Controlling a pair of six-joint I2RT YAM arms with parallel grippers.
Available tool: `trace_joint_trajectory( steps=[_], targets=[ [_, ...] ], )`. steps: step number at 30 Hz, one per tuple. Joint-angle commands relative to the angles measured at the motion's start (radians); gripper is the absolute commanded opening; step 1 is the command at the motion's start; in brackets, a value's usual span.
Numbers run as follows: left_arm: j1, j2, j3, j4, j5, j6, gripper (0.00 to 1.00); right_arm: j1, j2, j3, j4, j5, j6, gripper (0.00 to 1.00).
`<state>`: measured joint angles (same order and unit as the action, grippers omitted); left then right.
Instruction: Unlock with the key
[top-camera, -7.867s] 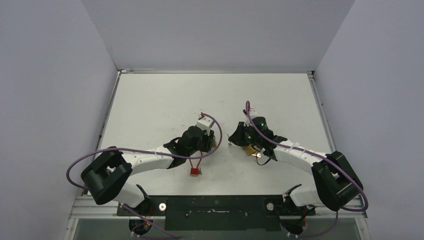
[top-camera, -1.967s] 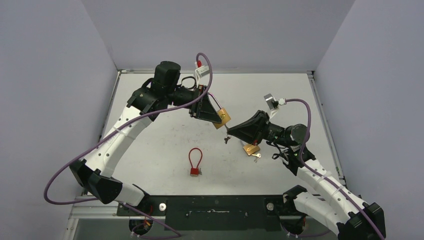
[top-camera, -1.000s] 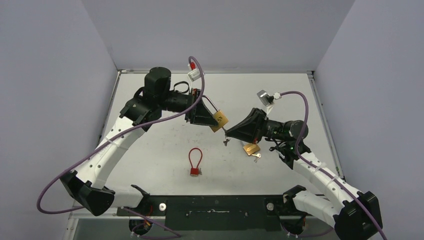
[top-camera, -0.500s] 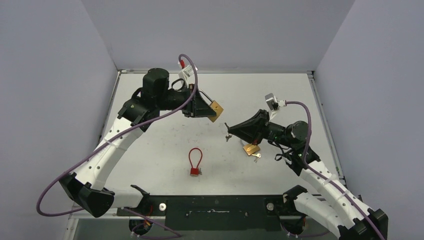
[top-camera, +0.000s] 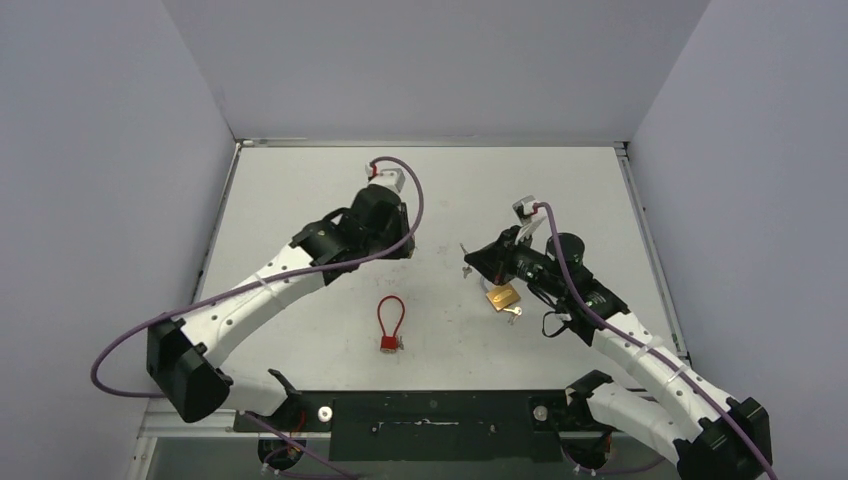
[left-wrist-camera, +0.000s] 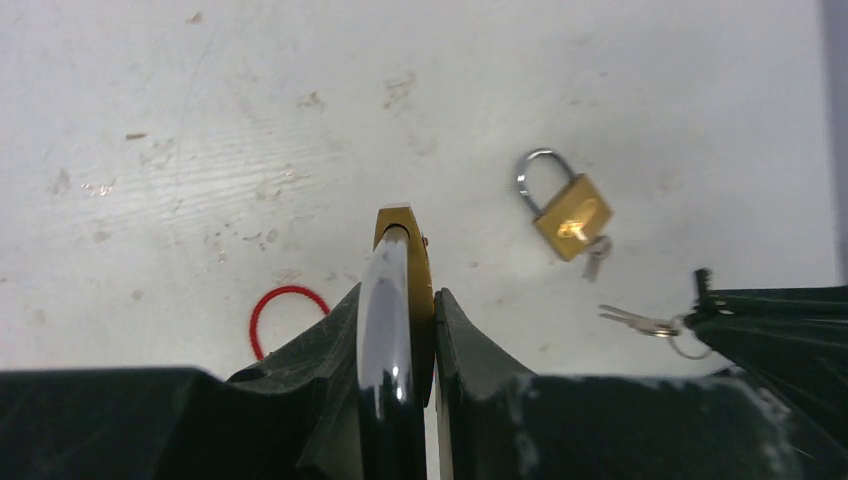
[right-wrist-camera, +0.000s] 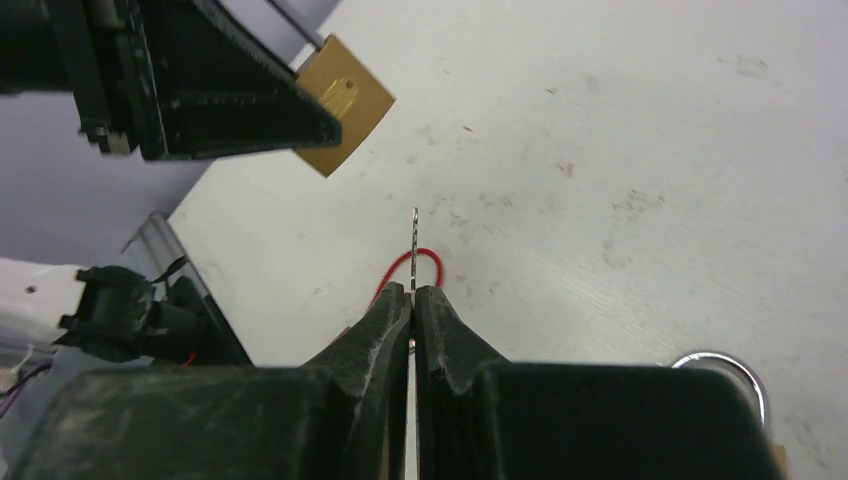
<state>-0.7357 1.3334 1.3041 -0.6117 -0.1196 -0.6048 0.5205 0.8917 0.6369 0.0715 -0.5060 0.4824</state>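
The white tabletop (top-camera: 560, 190) has lots of room, so you need not rush. Your left gripper (left-wrist-camera: 397, 300) is squeezed tight on the lock (left-wrist-camera: 405, 218). It pinches the gold body, and part of it sticks out past the tips. In the top view that lock sits near the middle of the frame, a bit to the left.

Your right gripper (right-wrist-camera: 413, 292) is pressed together on the key (right-wrist-camera: 415, 245), and the thin blade pokes straight out. In the right wrist view the lock is in the upper left, but the key points up the middle. They do not line up yet.

I think the job now is to aim. I cannot see the keyhole, so turn the lock until that end faces the key tip. Then bring the key in slow and straight. Push gently. If it sticks, back off and aim again. Keep away from the spare lock (top-camera: 503, 296) and the red loop (top-camera: 390, 320) lower down.
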Motion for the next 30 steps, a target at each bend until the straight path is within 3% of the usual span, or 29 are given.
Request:
trace_joint_trajectory(
  steps=[1,4,11,25,27,30],
  targets=[
    [-0.067,0.083,-0.061,0.099,-0.367,-0.064,0.0,0.011,0.027,0.023,-0.068,0.226,0.013,0.0],
    [-0.094,0.166,-0.096,0.159,-0.413,-0.131,0.0,0.01,0.037,0.01,-0.1,0.276,0.046,0.0],
    [-0.145,0.396,-0.046,0.111,-0.609,-0.324,0.0,0.004,0.038,-0.008,-0.138,0.329,0.099,0.0],
    [-0.155,0.509,-0.082,0.193,-0.584,-0.555,0.0,-0.001,0.05,-0.004,-0.168,0.349,0.116,0.0],
    [-0.154,0.519,-0.076,0.186,-0.583,-0.562,0.11,-0.002,0.054,-0.002,-0.171,0.351,0.119,0.0],
    [-0.15,0.521,-0.077,0.178,-0.594,-0.563,0.17,-0.002,0.055,0.0,-0.172,0.35,0.12,0.0]
  ],
)
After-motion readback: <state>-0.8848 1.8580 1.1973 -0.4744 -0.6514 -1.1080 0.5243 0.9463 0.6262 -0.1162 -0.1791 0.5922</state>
